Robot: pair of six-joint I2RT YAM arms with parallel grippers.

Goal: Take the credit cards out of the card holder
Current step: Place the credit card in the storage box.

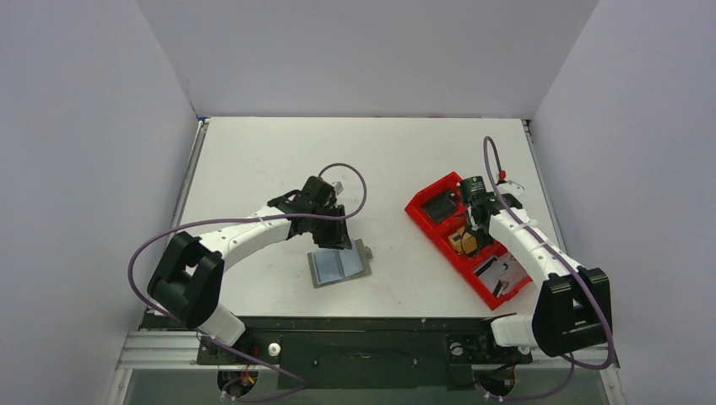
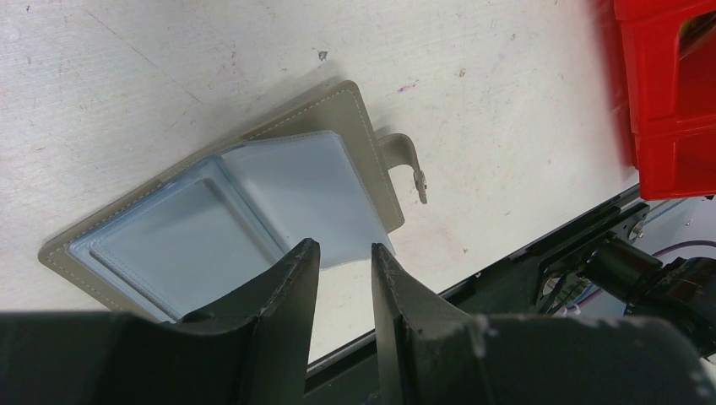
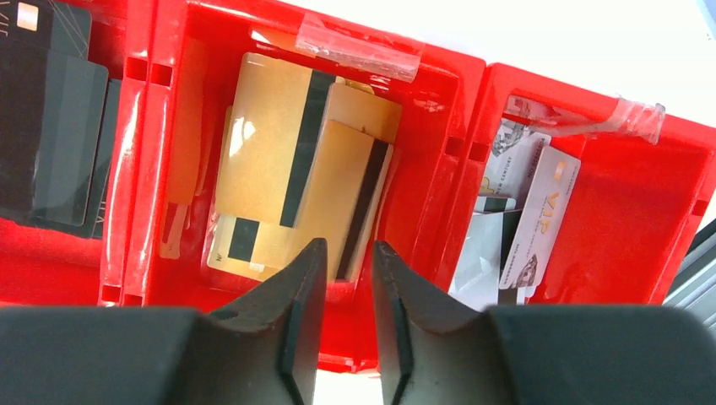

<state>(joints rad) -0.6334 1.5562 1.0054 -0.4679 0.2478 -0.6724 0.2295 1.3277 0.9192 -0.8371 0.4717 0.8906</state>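
Card holder (image 2: 253, 211) best left lying spread open on the desk (image 1: 253, 152) toward the left, blue-grey pockets up and seemingly empty, under the left hand (image 2: 344, 247), half open, holding nothing, over its near edge. Farther right, treat the step as a release over the red tray (image 3: 473, 110): spread the right hand (image 3: 348, 246), only slightly parted and gripping nothing, a touch wider above the tan credit cards (image 3: 270, 160) stacked in the middle bin, then lift straight up to avoid dragging one out.
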